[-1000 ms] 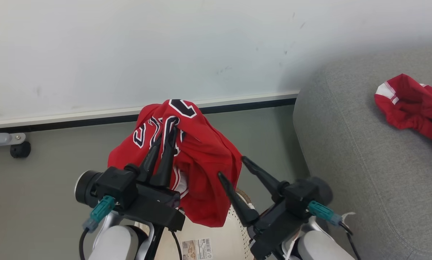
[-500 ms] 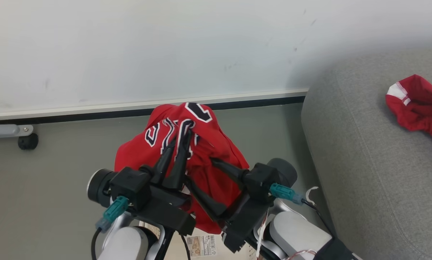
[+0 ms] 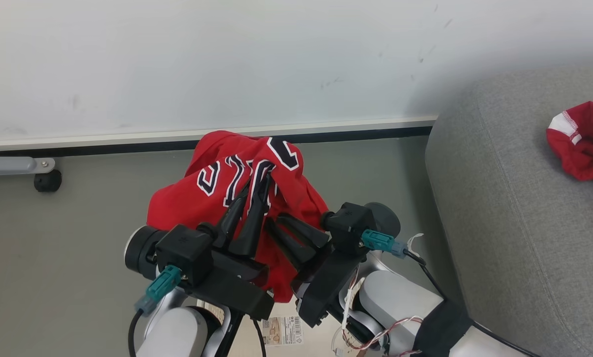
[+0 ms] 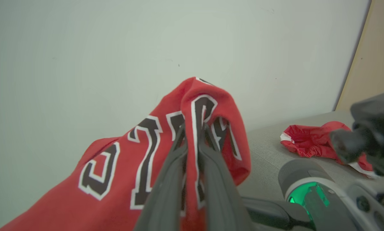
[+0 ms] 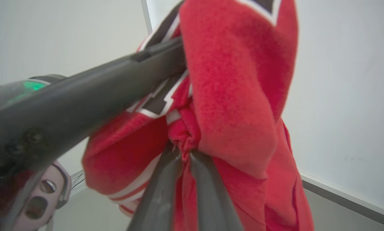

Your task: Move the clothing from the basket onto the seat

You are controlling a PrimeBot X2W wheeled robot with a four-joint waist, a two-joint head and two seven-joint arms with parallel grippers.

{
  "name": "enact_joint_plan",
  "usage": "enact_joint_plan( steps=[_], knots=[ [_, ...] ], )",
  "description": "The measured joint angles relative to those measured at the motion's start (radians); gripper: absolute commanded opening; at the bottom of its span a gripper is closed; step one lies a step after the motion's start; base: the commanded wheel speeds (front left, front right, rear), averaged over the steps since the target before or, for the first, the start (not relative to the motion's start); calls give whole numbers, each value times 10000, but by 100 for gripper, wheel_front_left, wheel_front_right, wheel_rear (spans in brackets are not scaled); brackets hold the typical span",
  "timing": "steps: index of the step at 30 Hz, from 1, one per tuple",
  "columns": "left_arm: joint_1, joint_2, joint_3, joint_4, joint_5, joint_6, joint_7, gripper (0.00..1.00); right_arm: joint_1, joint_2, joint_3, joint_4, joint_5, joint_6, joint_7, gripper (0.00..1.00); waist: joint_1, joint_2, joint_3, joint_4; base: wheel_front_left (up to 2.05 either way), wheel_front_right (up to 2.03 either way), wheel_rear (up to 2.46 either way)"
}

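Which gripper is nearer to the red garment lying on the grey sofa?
Right. The right gripper, shut on the jersey, sits on the side toward the grey sofa and its red garment; the left gripper, shut on the same jersey, is farther left.

The right gripper [image 5: 183, 153] pinches a bunched fold of the red jersey [image 5: 237, 96]. The left gripper [image 5: 168, 57] slants in from the left, gripping the lettered cloth before a pale wall [image 5: 339, 80].
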Motion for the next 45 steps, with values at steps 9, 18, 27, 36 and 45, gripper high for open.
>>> enact_joint_plan(
  steps=[9,18,27,36,45],
  knots=[
    [21,213,-69,-343,123,4,79,100,-718,15,-48,1058,654,-136,-506,0,-2,0,86,-262,0,0,0],
    [367,420,-734,-382,431,-263,374,100,-802,-38,-744,2088,667,-132,-619,0,-1,0,195,-509,0,0,0],
    [664,560,-1312,-230,606,-433,637,100,-804,-376,-1160,2475,734,-123,-673,0,-1,0,275,-778,0,0,0],
    [821,771,-1337,-219,692,-433,805,100,-720,-420,-1421,2568,727,-107,-681,0,-1,0,369,-1349,0,0,0],
    [861,915,-1346,-382,752,-433,894,100,-662,-700,-1985,2297,721,-128,-683,0,-1,0,532,-2031,0,0,0]
  ],
)
